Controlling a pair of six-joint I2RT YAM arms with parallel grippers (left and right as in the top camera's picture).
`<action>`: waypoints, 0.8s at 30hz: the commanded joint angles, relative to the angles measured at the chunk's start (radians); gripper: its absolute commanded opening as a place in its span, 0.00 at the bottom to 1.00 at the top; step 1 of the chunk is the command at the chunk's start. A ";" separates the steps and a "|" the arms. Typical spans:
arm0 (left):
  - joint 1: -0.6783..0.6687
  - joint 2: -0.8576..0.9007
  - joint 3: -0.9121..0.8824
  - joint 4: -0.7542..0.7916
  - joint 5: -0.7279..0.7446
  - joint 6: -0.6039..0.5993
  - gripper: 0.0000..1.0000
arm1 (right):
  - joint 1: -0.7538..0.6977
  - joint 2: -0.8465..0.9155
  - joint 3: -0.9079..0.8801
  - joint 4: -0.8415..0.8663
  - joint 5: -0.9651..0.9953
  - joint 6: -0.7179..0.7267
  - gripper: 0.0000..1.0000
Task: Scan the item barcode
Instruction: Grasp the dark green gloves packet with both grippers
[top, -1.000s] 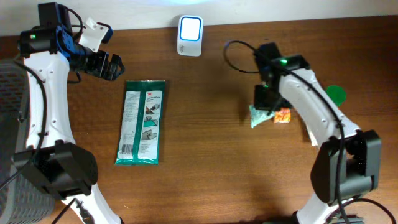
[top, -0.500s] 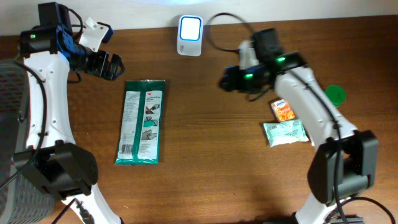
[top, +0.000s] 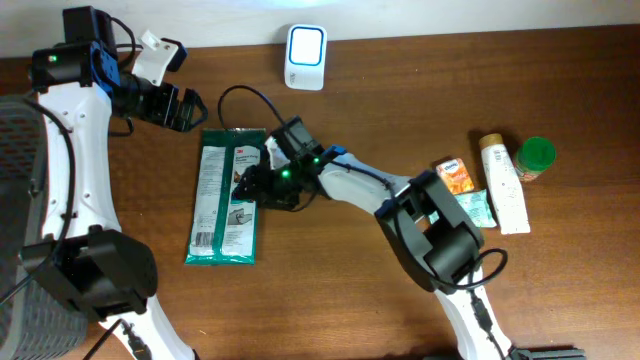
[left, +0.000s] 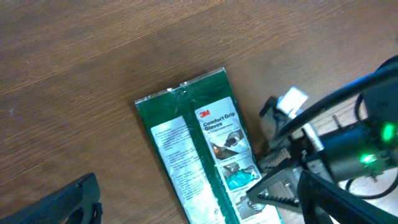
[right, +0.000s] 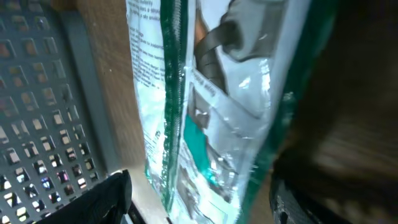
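The item, a green 3M glove pack (top: 228, 195), lies flat on the wooden table, left of centre. My right gripper (top: 250, 188) reaches across to the pack's right edge and is open. In the right wrist view the pack (right: 211, 124) fills the space between my spread fingers (right: 106, 199), close up and blurred. My left gripper (top: 180, 108) hovers open above the pack's top left corner, holding nothing. Its wrist view shows the pack (left: 199, 155) below and the right gripper (left: 273, 190) at the pack's edge. A white scanner (top: 305, 57) with a glowing blue face stands at the back.
A grey mesh basket (top: 20, 150) sits off the table's left edge. At the right lie an orange packet (top: 455, 176), a pale teal packet (top: 478, 208), a white tube (top: 500, 185) and a green-capped bottle (top: 533, 158).
My right gripper let go of the pale teal packet at the right, opened, and swung left across the table to the glove pack. The left arm has barely moved.
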 joint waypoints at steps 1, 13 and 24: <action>0.007 -0.010 0.007 0.005 0.032 -0.015 0.99 | 0.049 0.079 -0.001 0.026 0.112 0.132 0.55; -0.014 0.056 -0.062 0.027 0.106 -0.355 0.77 | -0.229 -0.008 -0.014 -0.340 0.043 -0.230 0.04; -0.211 0.175 -0.601 0.561 0.204 -0.536 0.00 | -0.260 -0.008 -0.049 -0.335 0.055 -0.271 0.04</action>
